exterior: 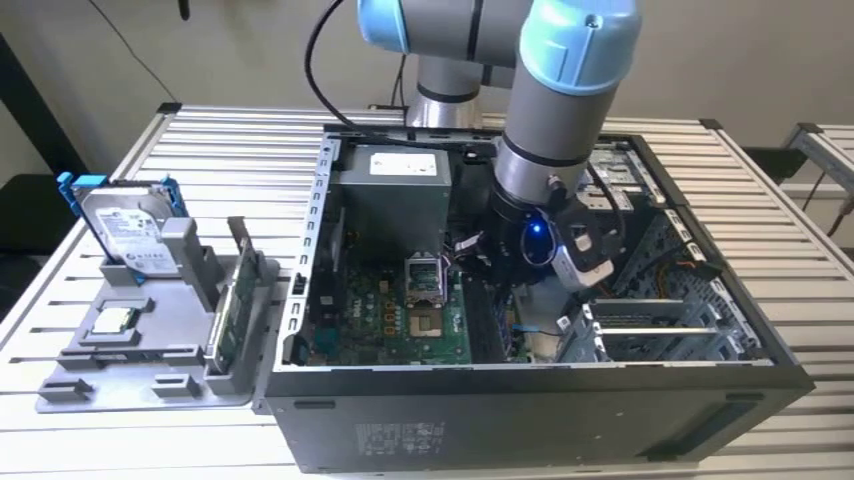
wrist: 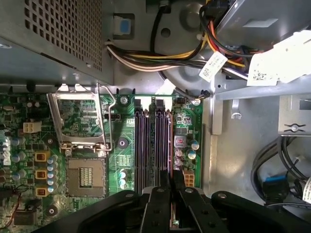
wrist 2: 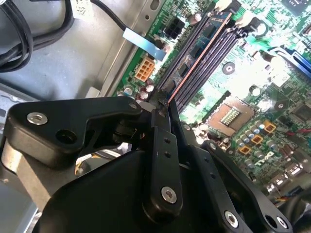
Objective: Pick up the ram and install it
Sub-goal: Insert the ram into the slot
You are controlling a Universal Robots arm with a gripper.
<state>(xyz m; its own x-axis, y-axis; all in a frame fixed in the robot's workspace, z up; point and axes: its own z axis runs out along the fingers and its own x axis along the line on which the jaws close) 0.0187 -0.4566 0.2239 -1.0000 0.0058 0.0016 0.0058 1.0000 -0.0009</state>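
RAM INSERTION: STICK AT THE SLOT

Your arm (exterior: 554, 110) reaches down into the open computer case (exterior: 534, 400), which lies on its side on a slatted metal table (exterior: 227, 150). The gripper (wrist 2: 163, 109) sits low over the motherboard (wrist: 121, 141), directly above the memory slots (wrist: 153, 145).

In the second wrist view, the fingers (wrist 2: 165, 141) are closed nearly together on the ram (wrist 2: 199, 58), a thin stick seen edge-on as a reddish line running away from the fingertips along one slot. The stick lies lined up with that slot; whether it touches the slot or is seated cannot be told. In the first wrist view, the fingertips stand at the near end of the slot bank, beside the empty processor socket (wrist: 85, 174).

Judged from this, the pick-up is done and the insertion step is in hand. That step calls for the stick to stay square to the slot along its whole length and for even downward pressure.

Beside the case, on the exterior view's left, a grey holder (exterior: 147, 340) carries a hard drive (exterior: 127, 230) in a blue frame and an upright green card (exterior: 240, 300). Cable bundles (wrist: 165, 56) crowd the case wall near the slots.
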